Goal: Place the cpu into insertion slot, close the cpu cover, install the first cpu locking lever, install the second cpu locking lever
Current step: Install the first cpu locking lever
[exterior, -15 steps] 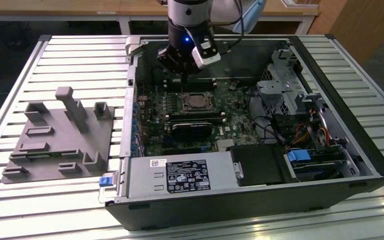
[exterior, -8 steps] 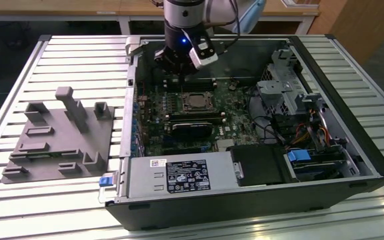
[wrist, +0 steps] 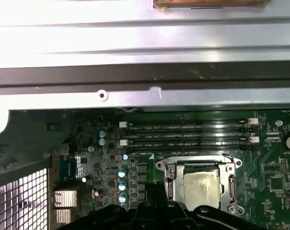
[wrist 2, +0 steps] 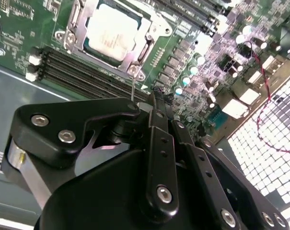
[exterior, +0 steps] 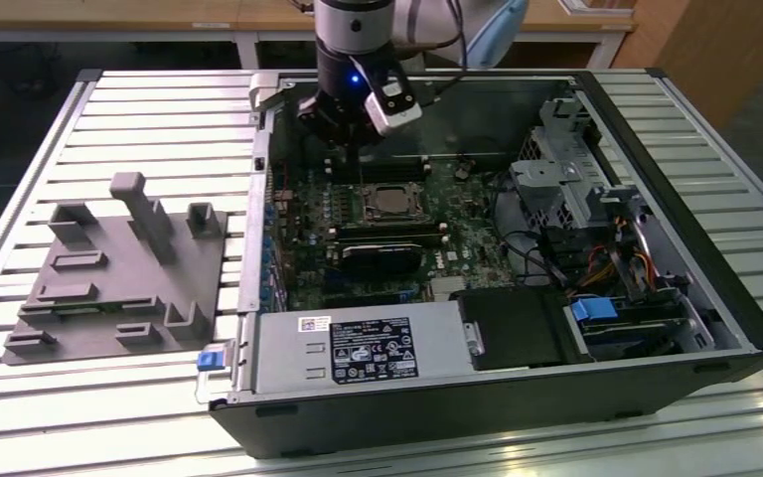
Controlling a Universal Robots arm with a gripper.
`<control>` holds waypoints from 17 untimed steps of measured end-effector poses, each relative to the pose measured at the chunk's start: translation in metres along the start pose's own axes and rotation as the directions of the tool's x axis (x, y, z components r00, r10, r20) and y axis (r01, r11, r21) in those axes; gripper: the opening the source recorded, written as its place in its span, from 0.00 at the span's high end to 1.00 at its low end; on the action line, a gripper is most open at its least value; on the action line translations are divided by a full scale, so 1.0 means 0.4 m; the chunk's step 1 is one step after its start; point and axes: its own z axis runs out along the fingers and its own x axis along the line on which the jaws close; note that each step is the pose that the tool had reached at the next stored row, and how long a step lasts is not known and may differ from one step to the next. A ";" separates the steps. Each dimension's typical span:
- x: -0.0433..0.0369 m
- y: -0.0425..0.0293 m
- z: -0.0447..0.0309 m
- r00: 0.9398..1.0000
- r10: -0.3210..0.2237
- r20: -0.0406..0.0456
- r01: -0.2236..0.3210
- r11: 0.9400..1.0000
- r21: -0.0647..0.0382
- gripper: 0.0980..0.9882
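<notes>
The cpu lies seated in the insertion slot on the green motherboard, its silvery top facing up. Around it the cpu cover lies flat, and the cpu shows through its window. A thin metal locking lever runs from the socket's corner toward my fingertips. My gripper is shut, with nothing visibly between its fingers, and hovers just beside the socket over the memory slots. In the exterior view the gripper hangs behind the cpu, toward the case's far wall.
The open computer case lies on a slatted table. Long black memory slots run beside the socket. A black module, a power supply and a drive cage crowd the case. A grey fixture stands at the exterior view's left.
</notes>
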 end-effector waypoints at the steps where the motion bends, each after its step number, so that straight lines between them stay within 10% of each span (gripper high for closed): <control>1: 0.001 0.003 0.001 1.000 -0.001 0.000 0.001 1.000 0.000 0.99; 17: -0.015 0.043 0.013 1.000 -0.006 -0.001 0.006 1.000 0.000 0.99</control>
